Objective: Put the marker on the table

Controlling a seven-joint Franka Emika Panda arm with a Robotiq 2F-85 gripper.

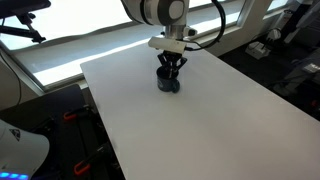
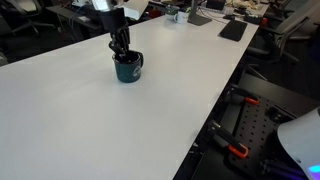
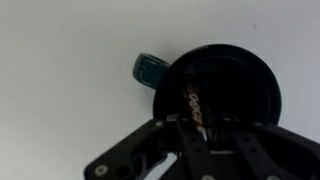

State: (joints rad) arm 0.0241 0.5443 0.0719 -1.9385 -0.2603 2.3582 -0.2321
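1. Finds the tool [image 1: 170, 74] pointing straight down in both exterior views, its tips dipped into the mouth of a dark cup [image 1: 170, 87] directly beneath it on the white table [image 1: 215, 130].
2. Shows the marker [image 3: 193, 102] most clearly in the wrist view: inside the cup, just ahead of the tool's tips and in line with the gap between them, with a reddish part catching the light.
3. Cannot tell whether the tool is clamped on the marker or merely straddling it. Dark fingers sit against a dark interior, and any contact is lost in the blur.
4. Reads as the taking-out step, by judgement: marker inside the cup, not yet on the table.
5. Expect a light, stiff stick with a smooth round barrel, so little force needed, but prone to slip or swivel between flat pads.
6. Best taken across the barrel near its upper end, squarely between the pads, then drawn straight up along the tool's own axis.
7. Beware of scraping the cup wall, which closely rings the tips. A jammed marker could drag or tip the cup, whose teal handle [image 3: 150, 70] juts out beyond the tips, to one side.
8. Calls for a low release on bare table well to the side of the tool's present spot, laid flat, since a round barrel may roll.
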